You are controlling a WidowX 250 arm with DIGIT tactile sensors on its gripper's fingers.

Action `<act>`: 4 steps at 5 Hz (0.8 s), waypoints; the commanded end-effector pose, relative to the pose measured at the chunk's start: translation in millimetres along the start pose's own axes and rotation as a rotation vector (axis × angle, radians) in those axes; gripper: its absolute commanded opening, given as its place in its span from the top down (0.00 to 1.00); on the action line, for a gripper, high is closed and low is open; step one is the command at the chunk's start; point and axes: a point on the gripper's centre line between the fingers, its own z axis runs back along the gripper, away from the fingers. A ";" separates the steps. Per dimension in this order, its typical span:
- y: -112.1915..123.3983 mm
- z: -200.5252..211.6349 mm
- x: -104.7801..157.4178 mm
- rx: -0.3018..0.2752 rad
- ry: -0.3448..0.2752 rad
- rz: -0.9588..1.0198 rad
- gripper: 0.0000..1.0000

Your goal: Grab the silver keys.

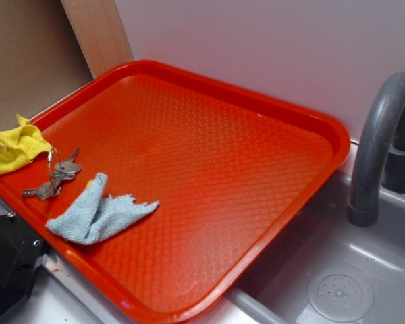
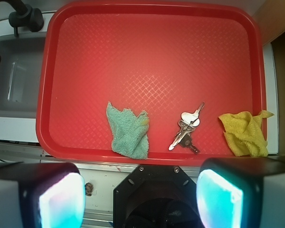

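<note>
Wrist view, left to right. Grey sink (image 2: 12,80) with dark faucet (image 2: 23,16) is sitting off the left edge of the red tray (image 2: 152,52). On the tray's near strip, a pale blue-green cloth (image 2: 128,130) is lying crumpled, its lower edge reaching the tray's near rim. Just beside it to the right, apart from it, the silver keys (image 2: 186,127) are lying flat on the tray floor, blades fanning away and toward the camera. Further right, a yellow cloth (image 2: 244,132) is bunching against the near right corner, overlapping the rim. The gripper (image 2: 140,194) is hovering off the tray's near edge, its fingers (image 2: 61,199) standing spread wide, nothing between them, well apart from the keys.

Exterior view: keys are resting between the two cloths at the tray's left side, touching neither clearly.
</note>
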 end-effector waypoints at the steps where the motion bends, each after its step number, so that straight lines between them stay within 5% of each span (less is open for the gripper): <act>1: 0.0 0.0 0.0 0.000 0.000 0.000 0.00; 4: 77.5 -49.1 7.9 0.019 0.061 0.529 0.00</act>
